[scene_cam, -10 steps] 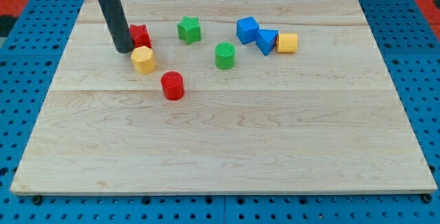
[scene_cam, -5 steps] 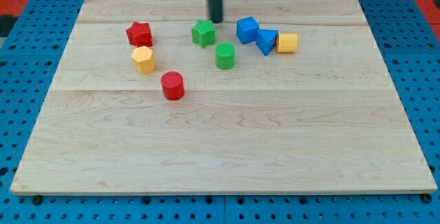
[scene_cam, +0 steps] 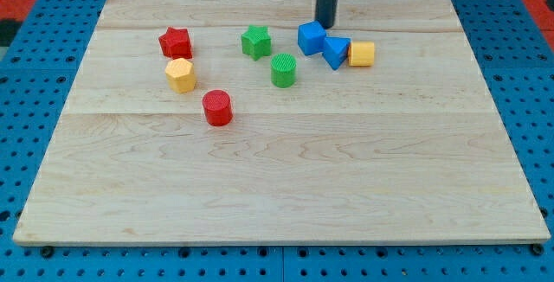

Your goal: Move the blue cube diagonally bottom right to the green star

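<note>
1. Blue is what I steer by: the blue cube sits near the view's top of the wooden board, a little right of centre, and my tip stands just above and slightly right of it, close against its upper right corner. I cannot tell whether they touch.

2. There is no claw to spread or press together on this rig, only the dark rod, so nothing is pinched; the rod comes down from the view's top edge and ends at that tip.

3. The green star lies to the view's left of the cube, at about the same height and apart from it. The spot I judge I want is down and to the right of the star, and the green cylinder stands roughly there or just beside it.

4. From the tip, the cube lies down and to the left, which is also roughly the way it needs to travel, so I judge the tip is on the useful side for the push.

5. A blue wedge-shaped block touches the cube's right side, with a yellow block just beyond; a push leftward and down should leave both behind.

6. My worry is the green cylinder: the cube may shove it along.
</note>
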### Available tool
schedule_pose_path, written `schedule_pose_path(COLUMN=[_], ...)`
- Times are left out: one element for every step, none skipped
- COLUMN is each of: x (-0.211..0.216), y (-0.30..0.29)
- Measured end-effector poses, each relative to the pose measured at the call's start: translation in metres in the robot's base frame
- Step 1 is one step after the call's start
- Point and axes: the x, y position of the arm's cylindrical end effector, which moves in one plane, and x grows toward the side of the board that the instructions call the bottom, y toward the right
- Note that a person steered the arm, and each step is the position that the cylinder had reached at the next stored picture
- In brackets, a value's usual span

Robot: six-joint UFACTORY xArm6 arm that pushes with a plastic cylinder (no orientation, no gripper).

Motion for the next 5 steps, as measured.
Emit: schedule_pose_path(x=[0.027, 0.033, 0.057, 0.068, 0.074], y=[-0.012, -0.026, -0.018, -0.018, -0.018])
